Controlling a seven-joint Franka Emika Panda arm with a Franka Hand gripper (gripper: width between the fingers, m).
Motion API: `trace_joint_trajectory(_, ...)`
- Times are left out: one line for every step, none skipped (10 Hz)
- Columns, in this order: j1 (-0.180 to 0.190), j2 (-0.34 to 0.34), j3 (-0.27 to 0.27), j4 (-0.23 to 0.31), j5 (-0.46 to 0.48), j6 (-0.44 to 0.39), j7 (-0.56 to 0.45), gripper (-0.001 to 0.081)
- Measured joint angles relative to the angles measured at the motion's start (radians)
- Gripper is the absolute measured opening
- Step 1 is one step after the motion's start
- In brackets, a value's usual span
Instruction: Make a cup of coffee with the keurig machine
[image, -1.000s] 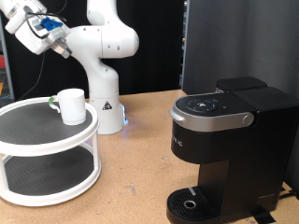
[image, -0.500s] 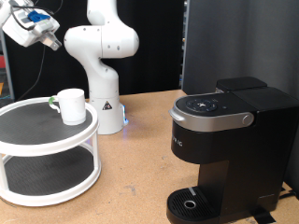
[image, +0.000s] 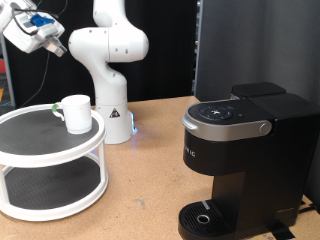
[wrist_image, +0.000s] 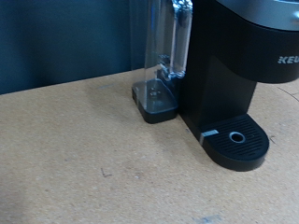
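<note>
The one cup (image: 76, 112), a plain white ceramic mug with a side handle, stands on the top tier of a round, white two-tier shelf (image: 50, 165) with dark, textured mats, below the gripper (image: 28, 28) and a little to the exterior view's right of it. The one keurig machine (image: 245, 160), matte black with a silver-rimmed lid that lies closed and white lettering on its front, sits well apart from the gripper, far toward the exterior view's right and lower, on the brown wooden surface (image: 150, 190). Its round drip base is bare; no cup stands on it.

The gripper hangs high at the exterior view's top left, on the white arm (image: 108, 55), touching nothing. Whether its fingers are apart or together cannot be told; it is small and blurred there.

Only the wrist view shows the machine's clear plastic water tank (wrist_image: 166, 47) at its side and the grey-rimmed drip base (wrist_image: 235, 142) up close. The gripper's fingers do not show in it. Only the exterior view shows the cup, shelf and arm.
</note>
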Motion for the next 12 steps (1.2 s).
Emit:
trace_joint_trajectory(-0.001, 0.0, -0.004, -0.02, 0.0, 0.043, -0.004, 0.0001)
trace_joint_trajectory(-0.002, 0.0, -0.011, -0.043, -0.006, 0.089, -0.016, 0.0001)
trace_joint_trajectory(-0.003, 0.001, -0.022, -0.063, -0.022, 0.125, -0.035, 0.0001)
trace_joint_trajectory(-0.003, 0.003, -0.037, -0.078, -0.043, 0.15, -0.057, 0.0001)
trace_joint_trajectory(-0.003, 0.008, -0.053, -0.088, -0.062, 0.161, -0.079, 0.0001)
trace_joint_trajectory(-0.003, 0.016, -0.067, -0.092, -0.079, 0.164, -0.096, 0.0001)
trace_joint_trajectory(-0.003, 0.022, -0.08, -0.096, -0.09, 0.169, -0.109, 0.0001)
trace_joint_trajectory(-0.002, 0.028, -0.092, -0.104, -0.101, 0.183, -0.119, 0.0001)
trace_joint_trajectory(-0.002, 0.034, -0.105, -0.112, -0.11, 0.203, -0.128, 0.0001)
trace_joint_trajectory(-0.002, 0.043, -0.116, -0.12, -0.118, 0.225, -0.137, 0.0001)
trace_joint_trajectory(-0.002, 0.052, -0.127, -0.126, -0.119, 0.246, -0.147, 0.0001)
trace_joint_trajectory(-0.002, 0.06, -0.137, -0.13, -0.119, 0.261, -0.156, 0.0001)
